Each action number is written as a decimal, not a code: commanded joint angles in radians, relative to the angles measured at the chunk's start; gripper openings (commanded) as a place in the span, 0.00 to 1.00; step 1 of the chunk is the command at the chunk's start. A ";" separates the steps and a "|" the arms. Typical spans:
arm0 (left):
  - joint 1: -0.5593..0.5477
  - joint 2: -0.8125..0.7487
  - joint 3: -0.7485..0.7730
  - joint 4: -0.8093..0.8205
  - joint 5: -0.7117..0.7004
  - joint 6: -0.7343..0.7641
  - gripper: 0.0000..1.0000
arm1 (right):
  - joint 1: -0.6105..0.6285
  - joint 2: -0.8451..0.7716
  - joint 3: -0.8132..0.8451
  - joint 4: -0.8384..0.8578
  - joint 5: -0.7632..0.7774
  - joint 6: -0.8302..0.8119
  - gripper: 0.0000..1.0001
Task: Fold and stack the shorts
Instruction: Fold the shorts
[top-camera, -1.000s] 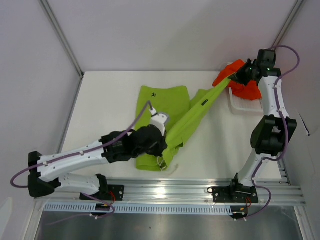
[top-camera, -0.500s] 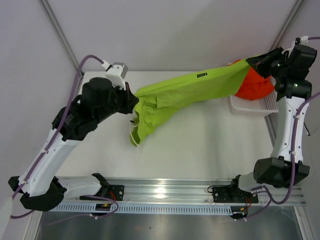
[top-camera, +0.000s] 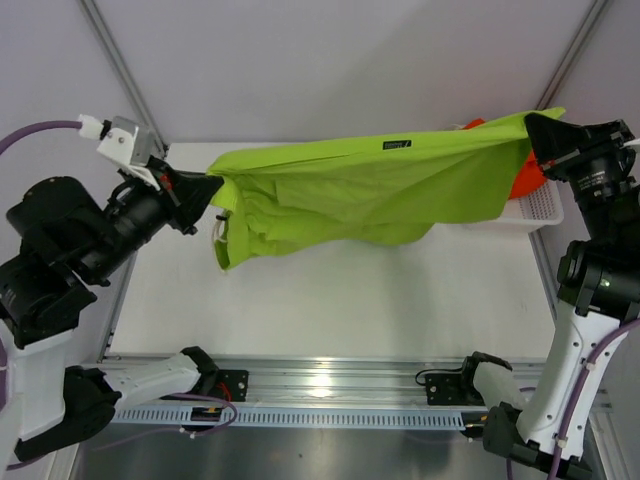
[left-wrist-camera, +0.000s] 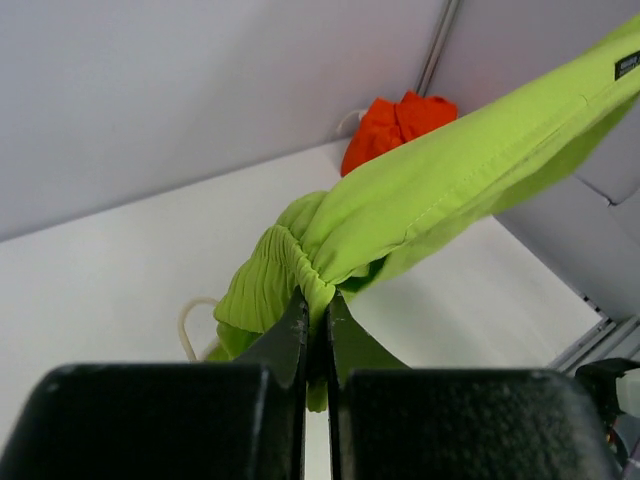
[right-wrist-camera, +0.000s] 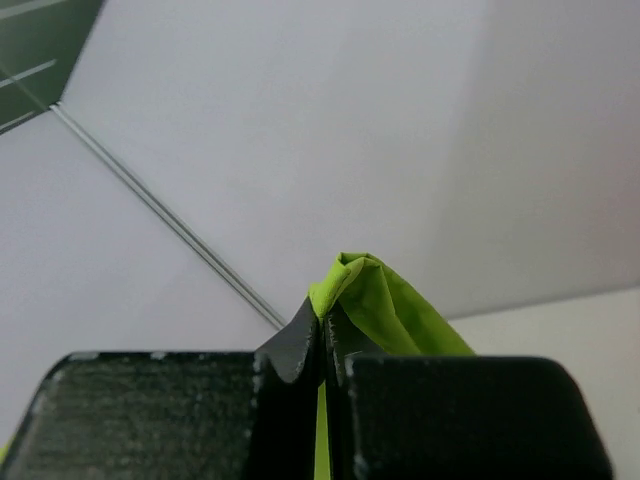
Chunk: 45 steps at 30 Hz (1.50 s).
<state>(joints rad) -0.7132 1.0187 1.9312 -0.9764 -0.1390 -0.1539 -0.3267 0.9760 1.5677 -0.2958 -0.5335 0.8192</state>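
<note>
The lime green shorts (top-camera: 370, 185) hang stretched in the air across the table, held by the waistband at the left end and by a leg hem at the right end. My left gripper (top-camera: 214, 185) is shut on the gathered left end (left-wrist-camera: 300, 265), with a pale drawstring (top-camera: 220, 235) dangling below. At the far right my right gripper (top-camera: 532, 122) is shut on the other end (right-wrist-camera: 375, 295). The orange-red shorts (top-camera: 522, 180) lie in the white mesh basket (top-camera: 530, 210), mostly hidden behind the green fabric; they also show in the left wrist view (left-wrist-camera: 395, 125).
The white tabletop (top-camera: 350, 290) lies bare under the hanging shorts. Grey walls and metal corner posts (top-camera: 120, 70) close in the back and sides. The arm bases sit on the rail (top-camera: 330, 385) at the near edge.
Both arms have lifted and moved apart, raising the green shorts from the table and stretching them out wide in the air. The left arm swung up to the far left.
</note>
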 joint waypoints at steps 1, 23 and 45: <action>0.009 0.032 0.080 0.034 -0.068 0.034 0.00 | -0.029 0.010 0.023 0.118 0.052 -0.014 0.00; 0.731 0.694 0.403 0.360 0.723 -0.370 0.00 | 0.241 0.694 0.460 0.290 0.083 0.108 0.00; 0.603 0.240 -0.481 0.712 0.648 -0.262 0.00 | 0.078 0.743 -0.098 1.083 -0.298 0.523 0.00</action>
<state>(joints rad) -0.0525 1.4025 1.5948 -0.3115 0.6071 -0.4698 -0.1875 1.9137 1.6711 0.6930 -0.8352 1.3693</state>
